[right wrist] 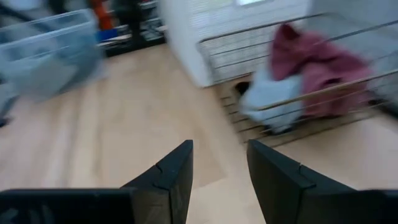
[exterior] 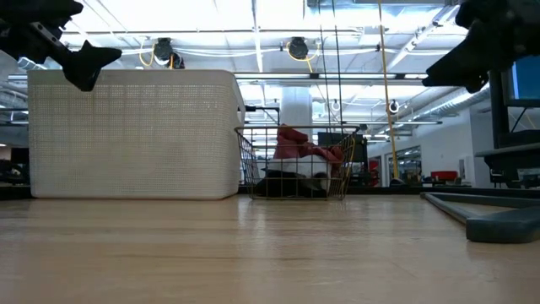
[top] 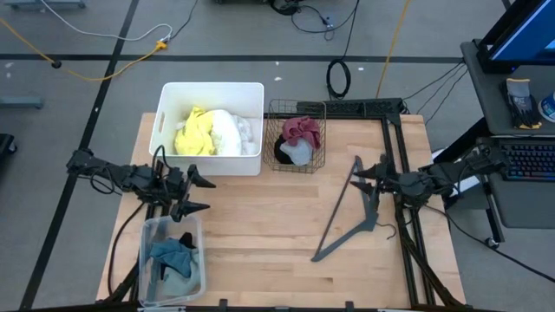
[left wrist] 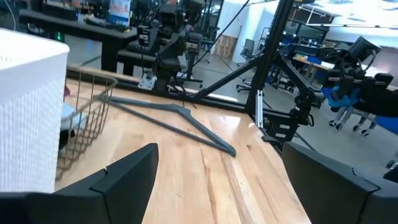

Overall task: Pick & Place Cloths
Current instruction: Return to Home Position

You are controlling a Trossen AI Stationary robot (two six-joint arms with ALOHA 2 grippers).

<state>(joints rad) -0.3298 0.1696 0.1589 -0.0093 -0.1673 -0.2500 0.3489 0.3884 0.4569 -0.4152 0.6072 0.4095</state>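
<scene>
A yellow cloth [top: 194, 134] and a white cloth [top: 234, 132] lie in the white bin [top: 171, 95] at the far left. A maroon cloth [top: 302, 129] lies over a grey one [top: 297, 154] and a black one in the wire basket [top: 297, 106]. A blue-teal cloth [top: 173, 256] sits in the clear tub [top: 149, 227] at the near left. My left gripper [top: 206, 194] hovers open between bin and tub, pointing level toward the table's right. My right gripper [top: 359, 178] hangs open above the right side, pointing toward the basket, with nothing between its fingers [right wrist: 177, 171].
A dark grey hanger [top: 357, 215] lies flat on the wood at the right, its far end just under my right gripper. Bare wood spans the table's middle and near side. Black frame rails [top: 403, 225] run along the right edge.
</scene>
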